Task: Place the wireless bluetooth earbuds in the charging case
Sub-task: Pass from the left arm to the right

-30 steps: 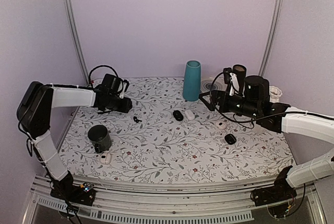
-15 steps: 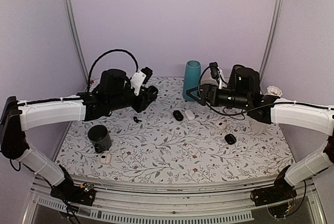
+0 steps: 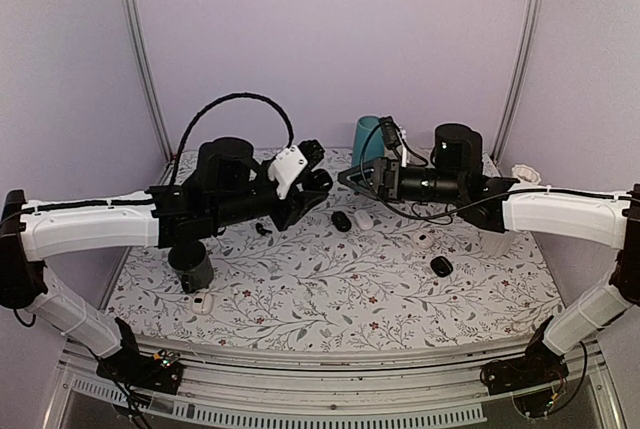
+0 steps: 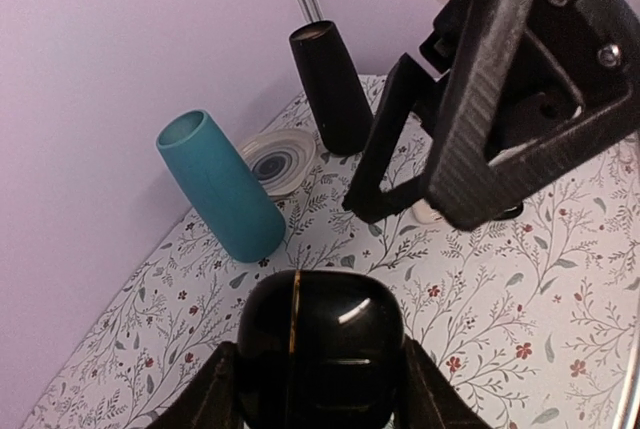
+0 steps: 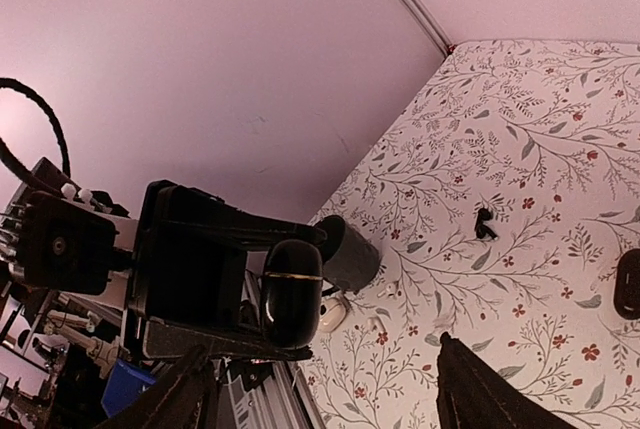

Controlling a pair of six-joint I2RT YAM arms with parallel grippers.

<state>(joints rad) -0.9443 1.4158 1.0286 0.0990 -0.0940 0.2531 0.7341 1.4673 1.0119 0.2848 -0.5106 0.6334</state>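
The glossy black charging case (image 4: 322, 334) with a thin gold seam is lifted above the table, lid closed, and my left gripper (image 3: 314, 179) is shut on it. In the right wrist view the case (image 5: 292, 292) hangs in front of my right gripper (image 5: 325, 389), whose fingers stand open with nothing between them. In the top view the right gripper (image 3: 352, 177) faces the left one, a short gap apart, above the middle back of the table. The earbuds (image 3: 262, 229) lie on the floral cloth below the left arm as a tiny black shape, and in the right wrist view the earbuds (image 5: 485, 223) lie loose.
A teal vase (image 4: 222, 189), a black cone (image 4: 329, 84) and a ringed plate (image 4: 274, 160) stand at the back. A black pod (image 3: 342, 220), white pods (image 3: 363, 219) (image 3: 424, 239) and another black pod (image 3: 441, 266) lie centre-right. A dark cup (image 3: 190, 264) and a small white case (image 3: 203, 302) sit front left.
Both arms have swung in toward the middle, the left one rising with the case. The right gripper now faces the case, and its fingers have narrowed somewhat.
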